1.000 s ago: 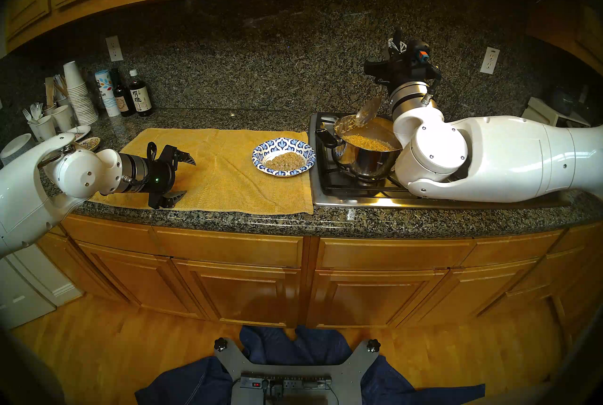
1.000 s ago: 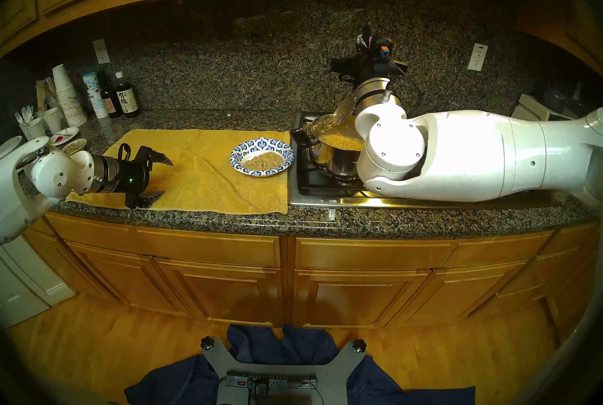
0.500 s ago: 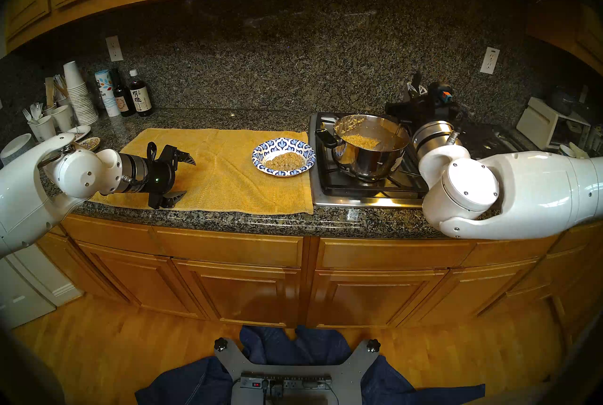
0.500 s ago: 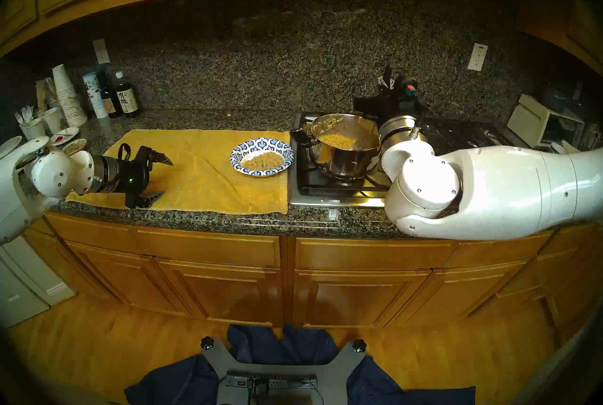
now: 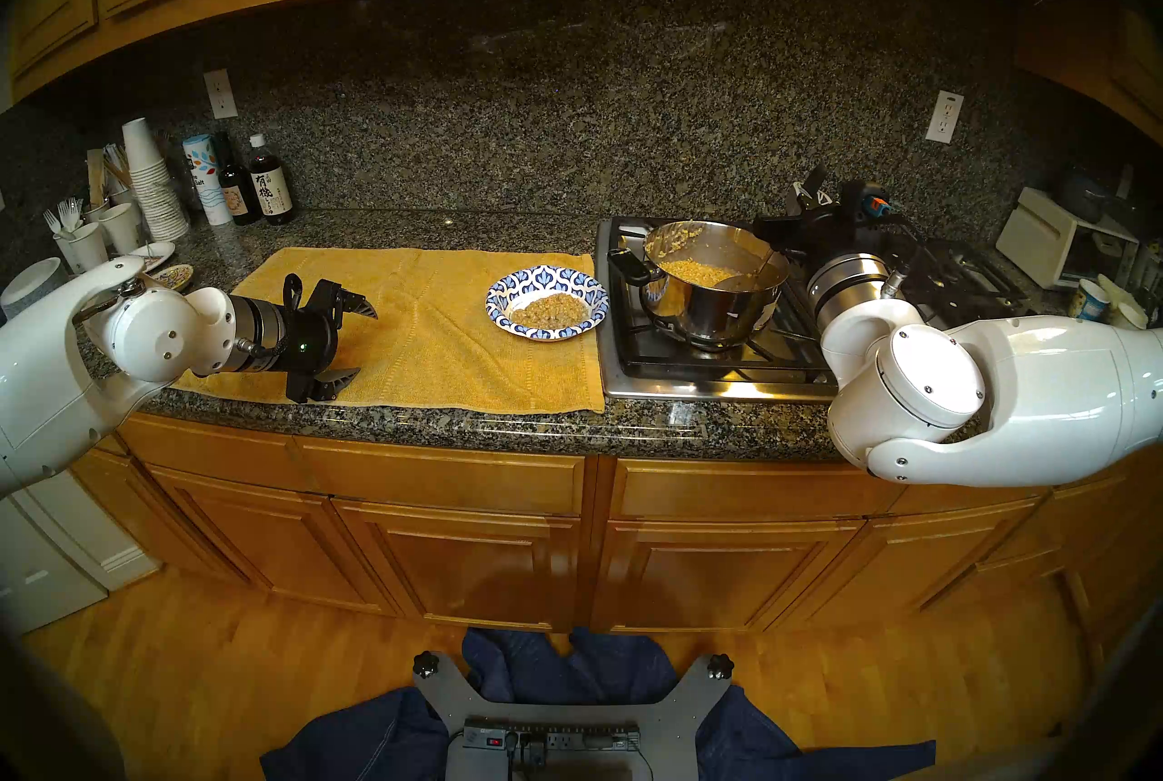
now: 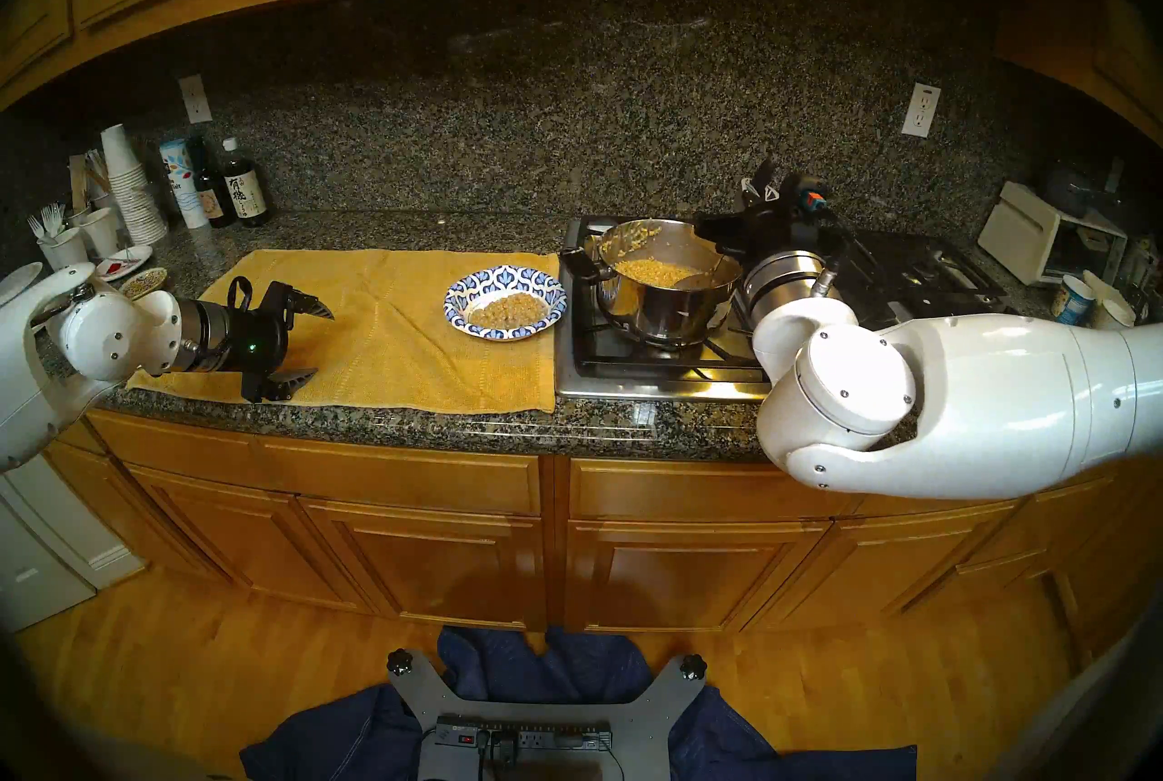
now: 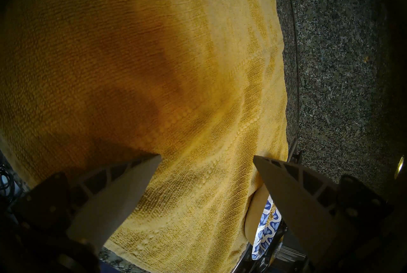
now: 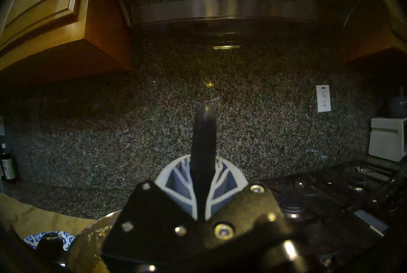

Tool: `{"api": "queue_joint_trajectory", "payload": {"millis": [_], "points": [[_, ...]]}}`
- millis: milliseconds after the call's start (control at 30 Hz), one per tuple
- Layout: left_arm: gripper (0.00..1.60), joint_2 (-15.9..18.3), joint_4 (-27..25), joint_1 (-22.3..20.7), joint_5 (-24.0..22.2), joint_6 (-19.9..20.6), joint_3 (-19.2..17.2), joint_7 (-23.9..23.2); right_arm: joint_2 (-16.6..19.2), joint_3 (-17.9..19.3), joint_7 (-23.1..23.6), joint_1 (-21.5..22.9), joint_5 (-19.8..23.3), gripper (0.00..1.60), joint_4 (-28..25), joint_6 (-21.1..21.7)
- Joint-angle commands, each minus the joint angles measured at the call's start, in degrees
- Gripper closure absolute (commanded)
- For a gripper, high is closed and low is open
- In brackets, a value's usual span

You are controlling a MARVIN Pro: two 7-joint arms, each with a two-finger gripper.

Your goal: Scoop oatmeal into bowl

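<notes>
Steel pot (image 5: 714, 298) holds the oatmeal (image 5: 698, 273); right gripper (image 8: 203, 195), clamped on the spoon (image 5: 746, 273), dips in. Next: lift level to the bowl (image 5: 547, 282) left of it; left gripper (image 7: 207, 157) hangs apart

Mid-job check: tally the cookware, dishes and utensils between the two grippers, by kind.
Steel pot: 1
Patterned paper bowl: 1
Ladle, bowl end in the pot, handle in the right gripper: 1
Yellow towel: 1
Total: 4

Glossy white rounded arm shells with small screws, silver wrist rings, black pincer mounts, green indicator light
</notes>
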Motion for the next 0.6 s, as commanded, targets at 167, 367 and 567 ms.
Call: {"api": "queue_joint_trajectory", "payload": {"millis": [167,367,567], "points": [[0.0,-0.11,0.13,-0.15,0.05,0.01,-0.11,-0.01,-7.31,5.44,-4.81,-4.35,4.57,1.6,3.56,-1.94],[0.0,-0.11,0.13,-0.15,0.05,0.02,-0.11,-0.01,-9.5,6.71,-3.71,-6.16,7.74,1.6,4.71,-1.72],[0.0,-0.12,0.13,-0.15,0.05,0.02,-0.11,-0.01,-8.45,8.17,-2.56,-6.79,10.31,1.6,5.31,-1.49]]}}
